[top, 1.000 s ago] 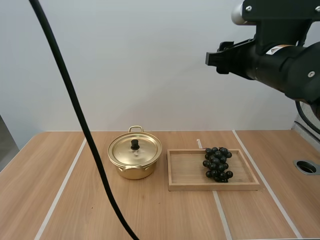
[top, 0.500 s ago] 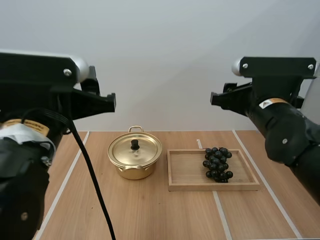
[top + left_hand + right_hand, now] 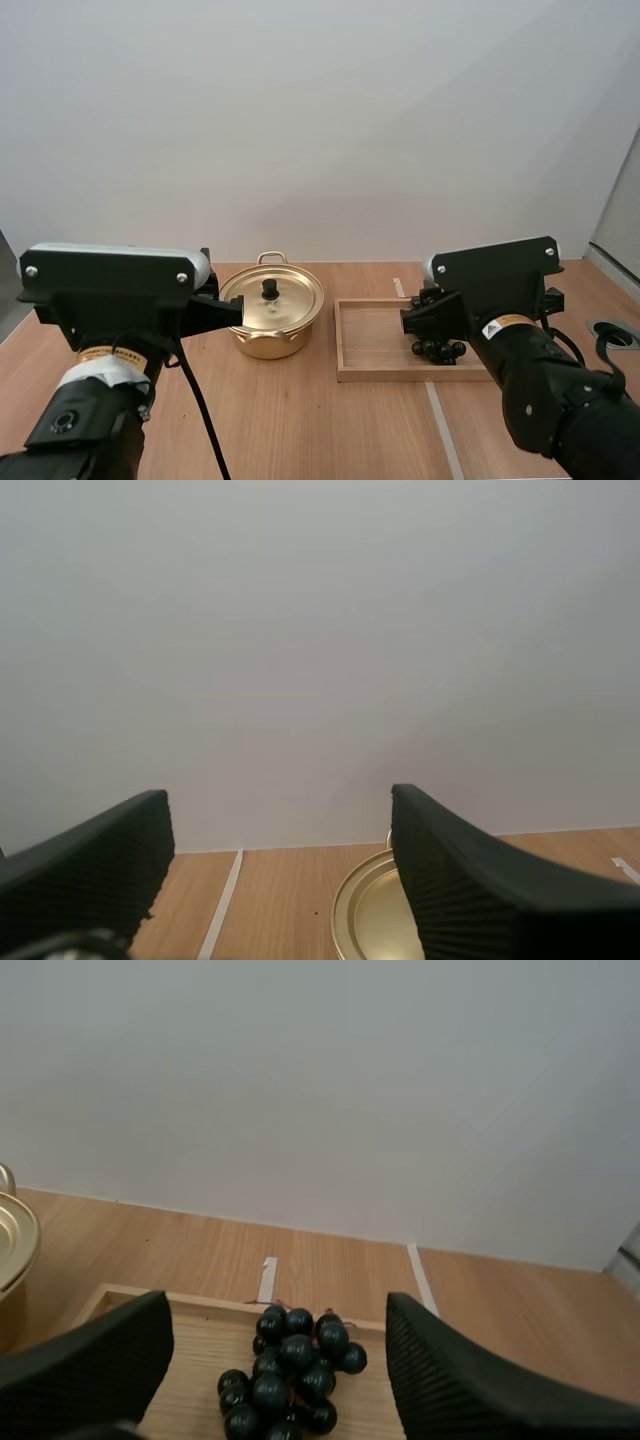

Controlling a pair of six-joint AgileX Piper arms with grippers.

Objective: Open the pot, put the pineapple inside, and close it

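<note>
Two spread grippers: pot, grapes ahead.

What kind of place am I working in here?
Probably a robot test bench, not a kitchen: a wooden table with tape lines, holding a lidded pot and a tray of grapes.

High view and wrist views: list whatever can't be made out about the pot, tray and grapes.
- Pot contents: hidden under its lid, high view.
- Bunch of grapes: mostly hidden behind the right arm, high view.
- Tray: right part hidden by that arm, high view.
- Pot, left wrist view: mostly cut off by the picture's edge and covered by a finger of the open left end effector.
</note>
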